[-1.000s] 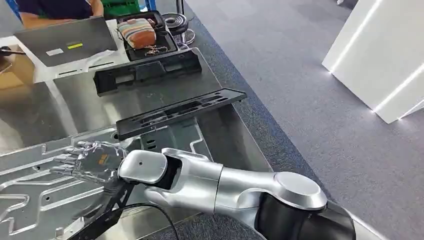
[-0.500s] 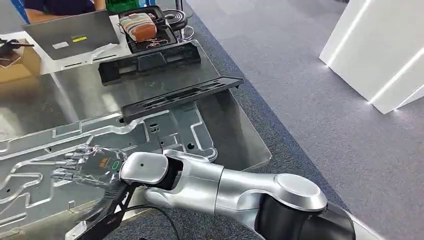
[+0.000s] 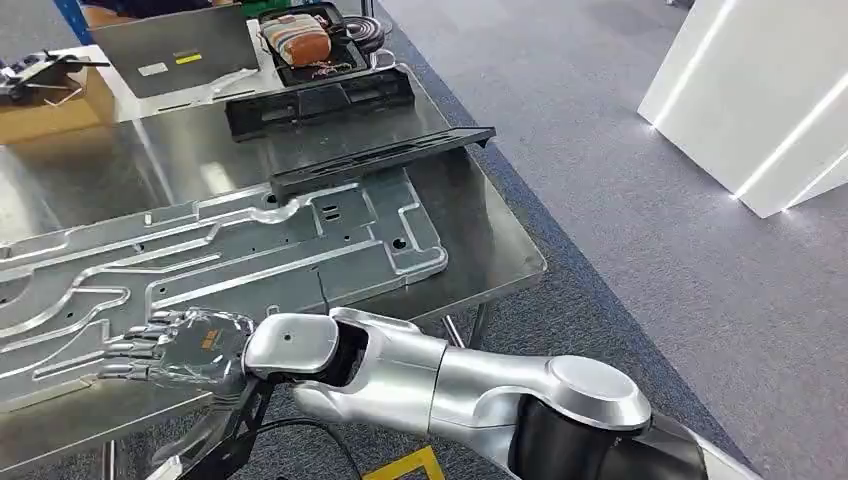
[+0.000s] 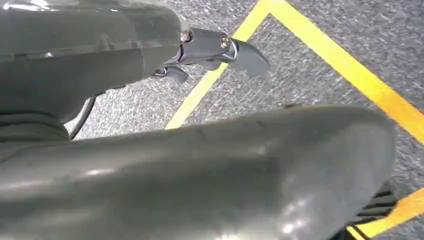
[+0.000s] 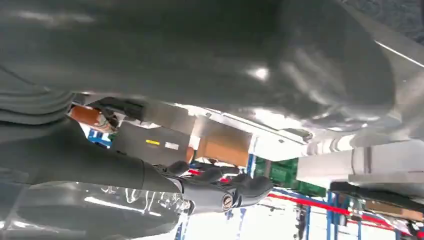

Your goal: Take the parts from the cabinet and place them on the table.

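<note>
Glossy silver arm (image 3: 440, 385), black joints, translucent hand (image 3: 180, 345) with orange marking, black cable

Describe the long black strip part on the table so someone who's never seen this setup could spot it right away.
Start at the shiny metal table and find the big stamped silver plate. Along the plate's far edge lies the long black strip, one end jutting past the table's side. It is thinner and flatter than the bulkier black part beyond it.

Striped pouch (image 3: 297, 37) in a black tray (image 3: 322, 68), cardboard box (image 3: 45, 108), grey carpet (image 3: 640, 250).
</note>
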You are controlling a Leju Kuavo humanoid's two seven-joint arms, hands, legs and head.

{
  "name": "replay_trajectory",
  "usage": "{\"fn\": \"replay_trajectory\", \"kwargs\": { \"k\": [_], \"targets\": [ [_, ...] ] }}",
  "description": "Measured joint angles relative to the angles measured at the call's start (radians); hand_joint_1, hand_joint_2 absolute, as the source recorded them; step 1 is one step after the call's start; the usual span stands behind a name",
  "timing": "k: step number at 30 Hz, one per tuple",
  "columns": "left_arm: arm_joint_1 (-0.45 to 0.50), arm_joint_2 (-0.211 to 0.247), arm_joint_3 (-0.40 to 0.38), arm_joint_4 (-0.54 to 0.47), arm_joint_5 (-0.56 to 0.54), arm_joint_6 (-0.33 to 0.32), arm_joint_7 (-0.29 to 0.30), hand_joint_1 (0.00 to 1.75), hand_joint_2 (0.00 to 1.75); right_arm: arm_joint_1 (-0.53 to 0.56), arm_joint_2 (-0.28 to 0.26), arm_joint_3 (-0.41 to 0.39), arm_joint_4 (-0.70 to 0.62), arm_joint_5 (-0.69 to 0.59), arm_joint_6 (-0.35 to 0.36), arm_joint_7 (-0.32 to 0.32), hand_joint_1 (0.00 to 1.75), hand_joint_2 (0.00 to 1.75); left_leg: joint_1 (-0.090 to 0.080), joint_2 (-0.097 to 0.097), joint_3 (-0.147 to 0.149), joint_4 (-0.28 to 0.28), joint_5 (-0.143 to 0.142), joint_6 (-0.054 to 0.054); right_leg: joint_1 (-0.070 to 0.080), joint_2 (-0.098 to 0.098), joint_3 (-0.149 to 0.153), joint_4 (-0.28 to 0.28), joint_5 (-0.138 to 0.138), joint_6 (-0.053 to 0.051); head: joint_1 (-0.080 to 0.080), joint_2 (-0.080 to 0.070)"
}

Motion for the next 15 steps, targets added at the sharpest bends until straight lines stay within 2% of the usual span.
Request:
{"fn": "replay_trajectory", "kwargs": {
  "k": [1, 2, 3, 4, 5, 6, 7, 8, 9, 10, 11, 12, 13, 14, 15],
  "targets": [
    [-0.001, 0.0, 0.0, 0.0, 0.001, 0.0, 0.0, 0.0, 0.0, 0.0, -0.001, 0.0, 0.002, 0.0, 0.004, -0.003, 0.0, 0.0, -0.001, -0.001, -0.013, 0.0, 0.015, 0.007, -0.002, 0.0, -0.014, 0.043, -0.07, 0.005, 0.0, 0.0],
    [-0.002, 0.001, 0.0, 0.0, 0.001, 0.0, 0.0, 0.0, 0.0, 0.001, -0.001, 0.0, 0.003, 0.001, 0.007, -0.008, 0.0, 0.0, -0.002, -0.002, -0.03, 0.0, 0.03, 0.011, -0.002, 0.001, -0.032, 0.114, -0.143, 0.008, 0.0, 0.0],
    [-0.002, 0.001, 0.0, 0.0, 0.001, 0.0, 0.0, 0.0, 0.0, 0.001, -0.001, 0.0, 0.003, 0.002, 0.009, -0.01, 0.0, 0.0, -0.004, -0.003, -0.048, 0.0, 0.043, 0.012, -0.002, 0.002, -0.048, 0.191, -0.198, 0.01, 0.0, 0.0],
    [-0.002, 0.001, 0.0, 0.0, 0.002, 0.0, 0.0, 0.0, 0.0, 0.002, -0.001, 0.0, 0.004, 0.003, 0.01, -0.012, 0.0, 0.0, -0.006, -0.006, -0.067, 0.001, 0.057, 0.013, -0.002, 0.002, -0.059, 0.264, -0.232, 0.01, 0.0, 0.0],
    [-0.002, 0.001, 0.0, 0.0, 0.002, 0.0, 0.0, 0.0, 0.0, 0.004, -0.002, 0.0, 0.005, 0.006, 0.01, -0.013, 0.0, 0.0, -0.009, -0.009, -0.085, 0.001, 0.07, 0.012, -0.001, 0.003, -0.058, 0.308, -0.231, 0.008, 0.0, 0.0],
    [-0.001, 0.002, 0.001, 0.0, 0.002, 0.0, 0.0, 0.0, 0.0, 0.006, -0.002, 0.0, 0.006, 0.01, 0.011, -0.014, 0.0, 0.0, -0.012, -0.014, -0.104, 0.002, 0.084, 0.011, 0.0, 0.004, -0.039, 0.314, -0.204, 0.003, 0.0, 0.0],
    [-0.002, 0.002, 0.002, 0.0, 0.002, 0.0, 0.0, 0.0, 0.0, 0.006, -0.002, 0.0, 0.006, 0.013, 0.011, -0.016, 0.0, 0.0, -0.015, -0.023, -0.123, 0.001, 0.098, 0.01, 0.004, 0.009, 0.0, 0.28, -0.168, -0.006, 0.0, 0.0],
    [-0.002, 0.002, 0.003, 0.0, 0.002, 0.0, 0.0, 0.0, 0.0, 0.006, -0.002, 0.0, 0.006, 0.016, 0.012, -0.018, 0.0, 0.0, -0.019, -0.031, -0.14, 0.001, 0.112, 0.01, 0.006, 0.02, 0.059, 0.212, -0.143, -0.021, 0.0, 0.0],
    [-0.003, 0.002, 0.005, 0.0, 0.002, 0.0, 0.0, 0.0, 0.0, 0.006, -0.001, 0.0, 0.006, 0.018, 0.011, -0.019, 0.0, 0.0, -0.018, -0.042, -0.151, 0.001, 0.126, 0.009, 0.011, 0.053, 0.134, 0.121, -0.145, -0.04, 0.0, 0.0],
    [-0.003, -0.003, 0.005, 0.0, 0.002, 0.0, 0.0, 0.0, 0.0, 0.005, 0.001, -0.001, 0.006, 0.019, 0.012, -0.019, 0.0, 0.0, -0.02, -0.048, -0.158, 0.001, 0.136, 0.003, 0.017, 0.09, 0.205, 0.027, -0.19, -0.057, 0.0, 0.0],
    [-0.006, -0.003, 0.006, 0.0, 0.002, 0.0, -0.002, 0.0, 0.0, 0.005, 0.001, -0.002, 0.006, 0.019, 0.012, -0.019, 0.0, 0.0, -0.018, -0.057, -0.16, -0.003, 0.149, -0.001, 0.017, 0.085, 0.232, -0.03, -0.207, -0.045, -0.001, 0.0],
    [-0.006, -0.003, 0.006, 0.0, 0.002, 0.0, -0.003, 0.0, 0.0, 0.005, 0.001, -0.003, 0.006, 0.019, 0.012, -0.019, 0.0, 0.0, -0.013, -0.065, -0.158, -0.016, 0.166, -0.007, 0.022, 0.078, 0.225, -0.023, -0.187, -0.039, 0.0, 0.0],
    [-0.005, -0.003, 0.006, 0.0, 0.002, 0.0, -0.003, 0.0, 0.0, 0.003, 0.001, -0.003, 0.006, 0.02, 0.013, -0.02, 0.0, 0.0, -0.006, -0.077, -0.159, -0.028, 0.181, -0.016, 0.029, 0.072, 0.224, -0.031, -0.181, -0.044, 0.0, 0.0],
    [-0.001, -0.002, 0.007, 0.0, 0.002, 0.0, -0.003, 0.0, 0.0, 0.004, 0.002, -0.003, 0.006, 0.02, 0.013, -0.02, 0.0, 0.0, -0.012, -0.092, -0.163, -0.046, 0.201, -0.025, 0.027, 0.057, 0.221, -0.045, -0.163, -0.047, 0.0, 0.0],
    [0.0, -0.002, 0.008, 0.0, 0.002, 0.0, -0.003, 0.0, 0.0, 0.005, 0.002, -0.002, 0.006, 0.021, 0.014, -0.02, 0.0, 0.0, -0.008, -0.069, -0.166, -0.042, 0.187, -0.021, 0.014, 0.038, 0.216, -0.065, -0.141, -0.046, 0.0, 0.0]
  ]
}}
